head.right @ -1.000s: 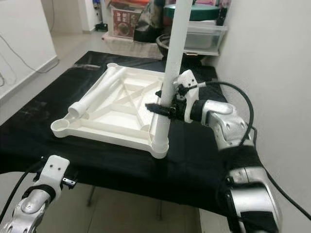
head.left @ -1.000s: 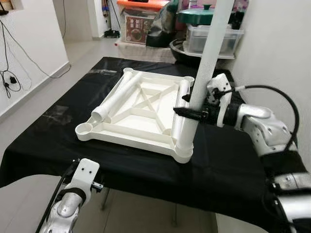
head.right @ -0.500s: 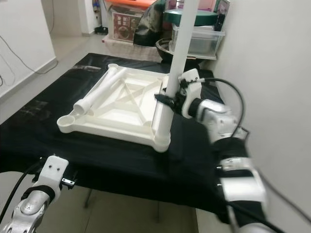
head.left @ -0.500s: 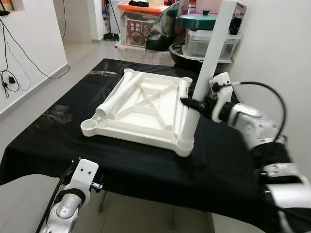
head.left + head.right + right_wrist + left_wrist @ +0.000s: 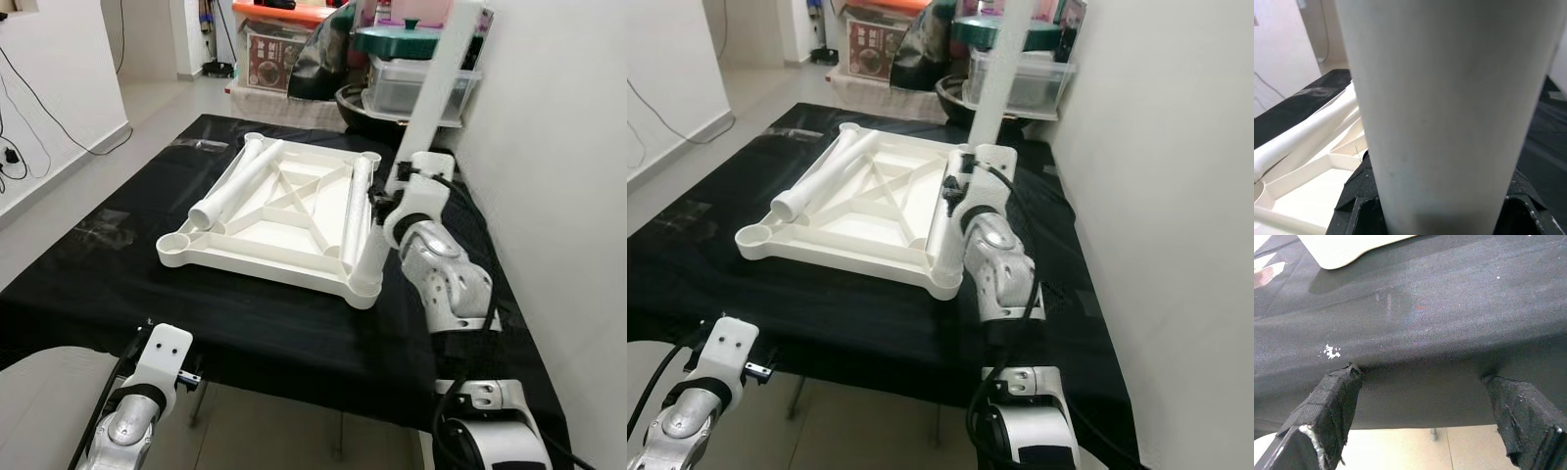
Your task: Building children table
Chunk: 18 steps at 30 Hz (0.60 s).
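Ahead, through my left eye, an upturned white plastic tabletop (image 5: pixel 279 220) lies on a black cloth-covered table (image 5: pixel 118 284). Two loose white table legs rest along its left edge and another (image 5: pixel 355 201) along its right edge. My right gripper (image 5: pixel 377 201) is clenched around a fourth white leg (image 5: pixel 421 127), which stands nearly upright, leaning slightly away, with its foot in the near right corner socket (image 5: pixel 364 287). My left gripper's wrist (image 5: pixel 157 362) hangs low, below the table's near edge. Beyond the table stand a clear storage bin (image 5: pixel 416 83) with a green lid (image 5: pixel 404 37) and a box (image 5: pixel 274 54) under an orange lid.

Through my right eye, the same scene: the upright leg (image 5: pixel 1004 69) rises past the frame's top, and my silver right arm (image 5: pixel 999 264) reaches toward it.

At my left wrist, my two black fingers (image 5: pixel 1327 416) are spread wide, released, holding nothing, just before the cloth's hanging edge (image 5: pixel 1425 396).

At my right wrist, the gripped leg (image 5: pixel 1449 112) looms close, black fingers (image 5: pixel 1359 200) hugging both sides, the tabletop's ribs (image 5: pixel 1327 156) beyond.
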Motion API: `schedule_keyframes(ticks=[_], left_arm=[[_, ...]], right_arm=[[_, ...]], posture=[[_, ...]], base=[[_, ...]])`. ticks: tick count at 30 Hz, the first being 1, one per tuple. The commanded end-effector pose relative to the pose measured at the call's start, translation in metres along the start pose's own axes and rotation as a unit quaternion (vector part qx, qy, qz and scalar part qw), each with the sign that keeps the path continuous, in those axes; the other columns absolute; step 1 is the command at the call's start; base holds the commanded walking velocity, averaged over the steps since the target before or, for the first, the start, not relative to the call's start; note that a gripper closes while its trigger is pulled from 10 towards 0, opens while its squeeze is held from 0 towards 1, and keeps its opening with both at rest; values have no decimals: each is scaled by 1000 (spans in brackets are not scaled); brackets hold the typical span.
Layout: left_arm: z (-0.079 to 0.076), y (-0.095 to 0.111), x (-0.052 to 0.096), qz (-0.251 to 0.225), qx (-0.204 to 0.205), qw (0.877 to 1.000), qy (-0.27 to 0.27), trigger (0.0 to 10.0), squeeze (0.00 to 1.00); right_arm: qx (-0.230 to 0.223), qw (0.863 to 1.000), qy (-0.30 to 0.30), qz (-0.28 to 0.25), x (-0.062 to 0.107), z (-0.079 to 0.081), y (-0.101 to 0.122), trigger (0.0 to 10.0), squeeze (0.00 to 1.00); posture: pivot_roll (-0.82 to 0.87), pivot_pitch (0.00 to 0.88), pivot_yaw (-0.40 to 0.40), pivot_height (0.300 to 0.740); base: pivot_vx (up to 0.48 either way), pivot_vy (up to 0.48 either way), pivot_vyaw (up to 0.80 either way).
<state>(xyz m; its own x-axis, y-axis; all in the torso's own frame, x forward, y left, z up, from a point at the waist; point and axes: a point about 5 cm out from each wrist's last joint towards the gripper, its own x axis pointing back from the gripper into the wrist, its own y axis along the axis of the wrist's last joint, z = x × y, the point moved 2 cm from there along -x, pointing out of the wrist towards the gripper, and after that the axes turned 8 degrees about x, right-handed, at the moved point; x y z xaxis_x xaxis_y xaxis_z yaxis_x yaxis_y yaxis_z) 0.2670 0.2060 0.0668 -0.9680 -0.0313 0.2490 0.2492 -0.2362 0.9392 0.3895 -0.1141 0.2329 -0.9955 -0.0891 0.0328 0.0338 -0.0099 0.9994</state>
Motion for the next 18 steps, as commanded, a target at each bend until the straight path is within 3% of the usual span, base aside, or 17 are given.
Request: schedule_keyframes(ticks=[1,2,5,6,8,9,11,12,13,15,17,18], left_arm=[[0,6,-4,-11,-5,1000,-7,10000,0],[-2,6,-4,-11,-3,1000,-7,10000,0],[-5,6,-3,-11,-2,1000,-10,10000,0],[-7,6,-3,-11,-1,1000,-13,10000,0],[-7,6,-3,-11,-1,1000,-13,10000,0],[-8,5,-3,-10,-1,1000,-14,10000,0],[-8,5,-3,-10,-1,1000,-14,10000,0],[-7,5,-4,-10,-2,1000,-15,10000,0],[-7,5,-4,-10,-2,1000,-15,10000,0],[-7,8,-7,-12,-4,1000,-15,10000,0],[-7,8,-7,-12,-4,1000,-15,10000,0],[-7,9,-8,-14,-5,1000,-16,10000,0]], right_arm=[[-24,999,44,5,1,19,0,10000,0],[-30,998,52,-7,3,19,6,10000,1000],[-25,997,75,-12,5,20,11,10000,1000],[-18,993,112,-22,8,20,18,10000,1000],[-18,993,112,-22,8,20,18,10000,1000],[-1,982,183,-45,10,18,29,10000,0],[-1,982,183,-45,10,18,29,10000,0],[4,966,250,-67,13,16,40,10000,0],[4,966,250,-67,13,16,40,10000,0],[37,909,404,-92,25,18,44,10000,0],[37,909,404,-92,25,18,44,10000,0],[52,882,460,-87,30,21,37,10000,0]], posture=[[94,0,-91,740],[95,0,-89,740],[95,0,-89,740],[93,0,-89,740],[93,0,-89,740],[92,0,-89,740],[92,0,-89,740],[82,0,-86,740],[82,0,-86,740],[87,0,-88,740],[87,0,-88,740],[99,0,-88,740]], base=[[0,0,0],[0,0,0],[0,0,0],[0,0,0],[0,0,0],[0,0,0],[0,0,0],[0,0,0],[0,0,0],[0,0,0],[0,0,0],[0,0,0]])
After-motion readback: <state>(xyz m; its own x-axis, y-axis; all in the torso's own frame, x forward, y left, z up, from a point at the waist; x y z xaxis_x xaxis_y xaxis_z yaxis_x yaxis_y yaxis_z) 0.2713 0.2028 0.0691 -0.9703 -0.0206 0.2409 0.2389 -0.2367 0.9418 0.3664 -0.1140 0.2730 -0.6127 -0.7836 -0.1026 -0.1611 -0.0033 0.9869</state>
